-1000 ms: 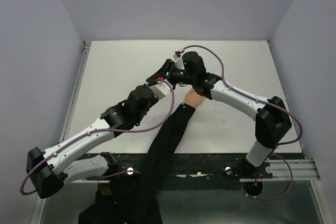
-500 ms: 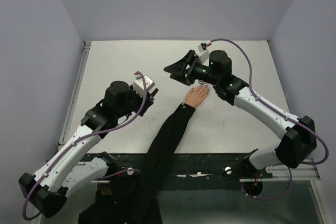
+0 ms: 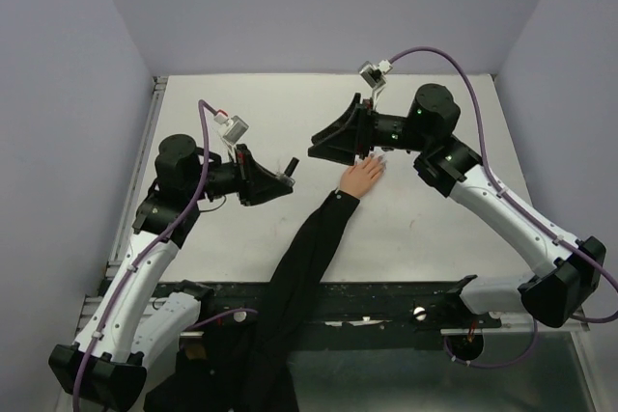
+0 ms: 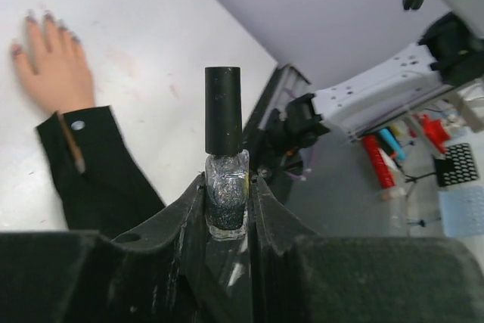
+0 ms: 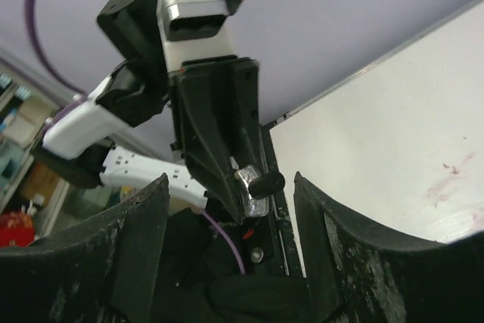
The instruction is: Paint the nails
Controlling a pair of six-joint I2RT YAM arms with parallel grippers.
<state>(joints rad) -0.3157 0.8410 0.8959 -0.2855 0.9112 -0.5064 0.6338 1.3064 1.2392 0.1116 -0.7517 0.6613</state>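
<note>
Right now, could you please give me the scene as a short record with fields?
left jaws: shut on the bottle
bottle: glittery, black cap on
right jaws: open, empty, facing the bottle
hand: palm down on the table, fingers spread
nails: greyish-purple tips
sleeve: black, trailing off the table's near edge
</note>
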